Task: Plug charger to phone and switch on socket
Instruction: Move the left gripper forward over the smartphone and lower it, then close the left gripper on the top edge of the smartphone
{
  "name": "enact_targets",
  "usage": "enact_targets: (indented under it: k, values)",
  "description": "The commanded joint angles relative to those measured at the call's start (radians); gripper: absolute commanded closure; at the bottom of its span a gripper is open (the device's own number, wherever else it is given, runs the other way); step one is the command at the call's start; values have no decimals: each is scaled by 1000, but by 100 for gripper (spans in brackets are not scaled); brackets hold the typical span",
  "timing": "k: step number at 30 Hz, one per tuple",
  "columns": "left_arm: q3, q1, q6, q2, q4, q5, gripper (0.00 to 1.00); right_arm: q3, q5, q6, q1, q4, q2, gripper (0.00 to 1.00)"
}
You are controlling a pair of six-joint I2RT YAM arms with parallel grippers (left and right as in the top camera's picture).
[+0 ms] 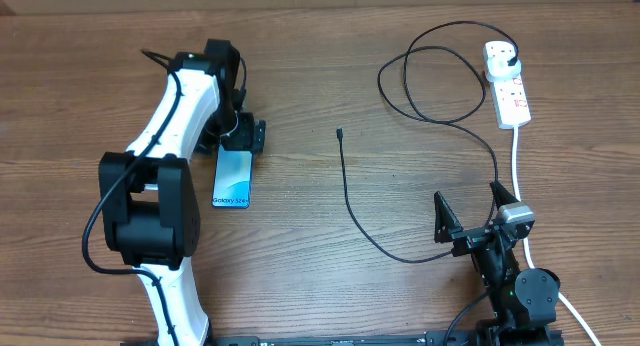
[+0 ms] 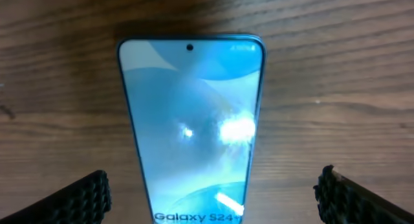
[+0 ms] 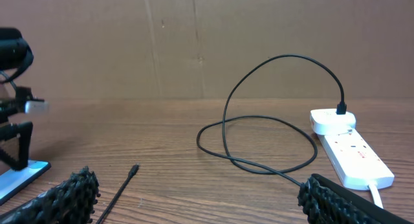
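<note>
Phone [image 1: 232,178] is lying flat and screen up on the wooden table [image 1: 300,286], left of centre, with the light-blue screen showing "Galaxy S24". Left gripper [image 1: 242,138] is hanging over the phone. From overhead it is covering the phone's far end. In the left wrist view the phone [image 2: 191,127] is filling the middle and the left gripper [image 2: 217,198] is spread wide. One finger is sitting on each side of the phone, with bare wood showing between the fingers and the phone edges, so it is holding nothing.

Charger cable [image 1: 349,201] is lying loose across the middle of the table. Its connector tip [image 1: 341,134] is resting on the wood well apart from the phone and is not plugged in. The cable is looping at the far right and ending in a black plug [image 1: 510,56], which is sitting in a white charger block on the far end of the white power strip [image 1: 508,81]. I cannot tell the switch position because it is too small.

A thick white cord [image 1: 517,161] is running from the strip toward the near edge.

Right gripper [image 1: 472,211] is sitting at the near right with its jaws wide apart and empty. The cable is passing just beside it. In the right wrist view the right gripper [image 3: 204,204] is facing the cable loop [image 3: 288,56], the power strip [image 3: 349,149] and the connector tip [image 3: 133,169].
</note>
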Motion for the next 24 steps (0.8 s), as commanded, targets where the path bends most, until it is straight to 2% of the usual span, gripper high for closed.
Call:
enact_targets:
  k: [1, 8, 18, 24]
  values:
    - [-72, 6, 36, 8, 49, -13, 4, -11, 7, 2, 6, 5, -10, 0]
    - [-149, 15, 47, 8, 128, -13, 2, -11, 7, 2, 6, 5, -10, 0]
    - [-154, 57, 93, 8, 127, -24, 3, -11, 7, 2, 6, 5, -10, 0]
    - [-154, 76, 130, 8, 128, 62, 3, -11, 7, 3, 6, 5, -10, 0]
